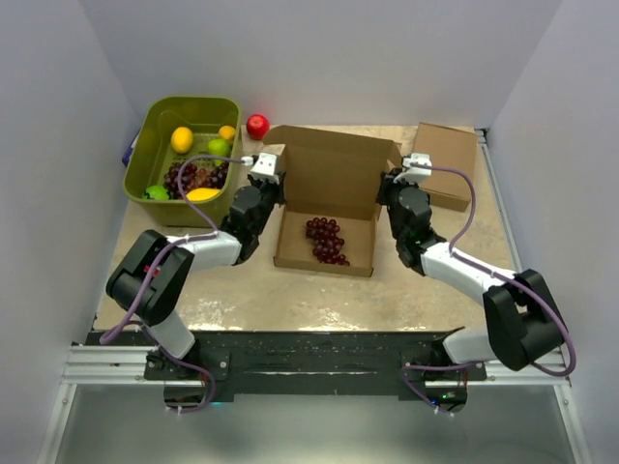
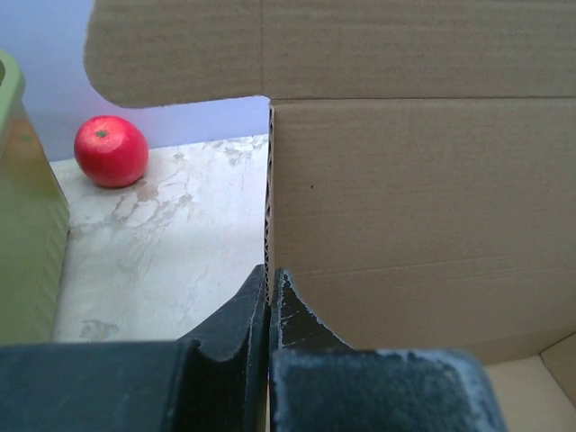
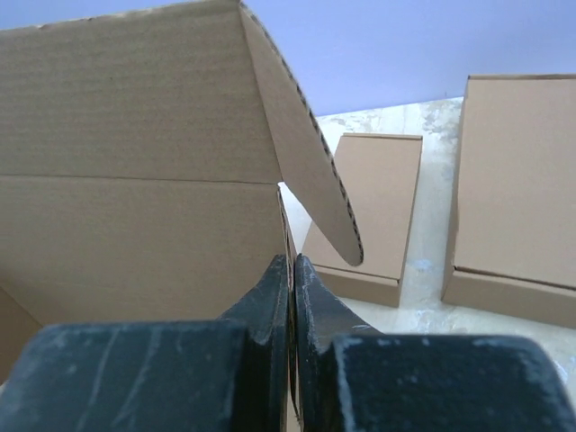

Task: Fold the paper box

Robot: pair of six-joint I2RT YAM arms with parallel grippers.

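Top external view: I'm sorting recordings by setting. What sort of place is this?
Probably a lab test cell, not a home: plain white walls enclose the table, left arm and right arm are bolted to a black rail, and a green bin of fruit looks staged.

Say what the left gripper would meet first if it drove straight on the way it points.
More of the box: the left gripper is shut on its left edge, so going on would ride along that cardboard towards the lid flap. The apple lies left of that line. Depth is unclear.
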